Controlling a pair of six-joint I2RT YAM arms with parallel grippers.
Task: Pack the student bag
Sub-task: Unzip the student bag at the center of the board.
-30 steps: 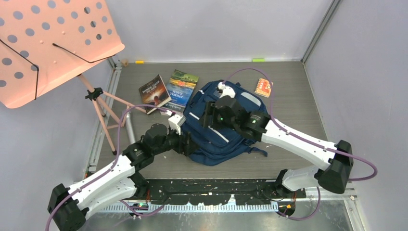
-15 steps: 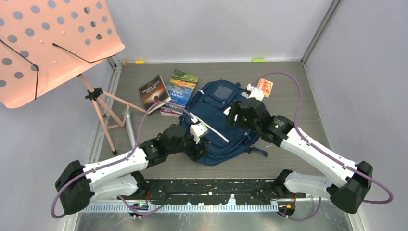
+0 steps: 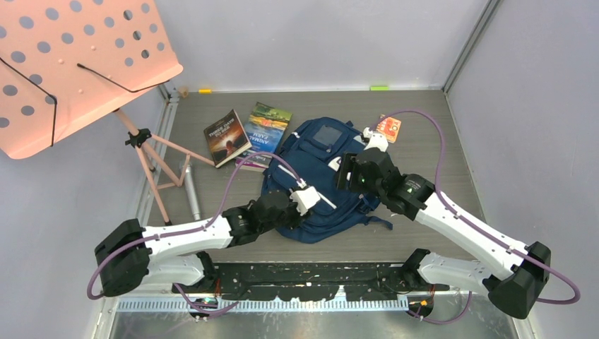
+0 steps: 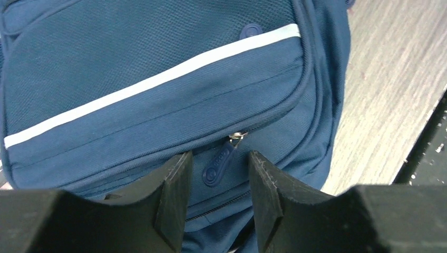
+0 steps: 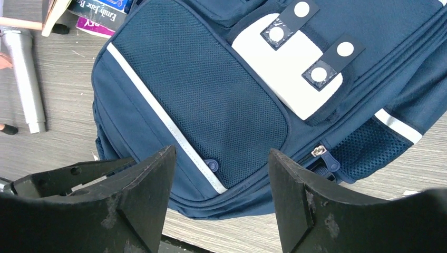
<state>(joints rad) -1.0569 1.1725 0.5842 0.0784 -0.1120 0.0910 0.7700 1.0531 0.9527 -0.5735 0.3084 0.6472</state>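
Top view: the student bag (image 3: 321, 176) lies flat in the middle of the tabletop (image 3: 431, 152), front face up. Three books (image 3: 244, 134) sit just beside its far left corner. The left arm (image 3: 191, 236) reaches in at the bag's near edge and the right arm (image 3: 459, 219) at its right side.

It looks soft, floppy and light, so I expect it to sag and bunch under any pull. I'd work it by the zip tabs and pin the fabric with the other arm.

Left wrist: the left gripper (image 4: 217, 158) hovers low over the navy fabric. Its fingers (image 4: 174, 195) stand apart with a blue zip pull (image 4: 217, 167) lined up in the gap. They aren't clamped on it. I can't tell whether the tips brush the cloth. A white stripe (image 4: 153, 84) runs across the pocket above.

Right wrist: the right gripper (image 5: 221, 158) is spread wide and holds nothing, well above the bag. From here I see a navy mesh panel (image 5: 211, 100), a white buckle patch (image 5: 287, 74) with black tabs and white dots, and a second zip tab (image 5: 327, 157) by the side pocket.
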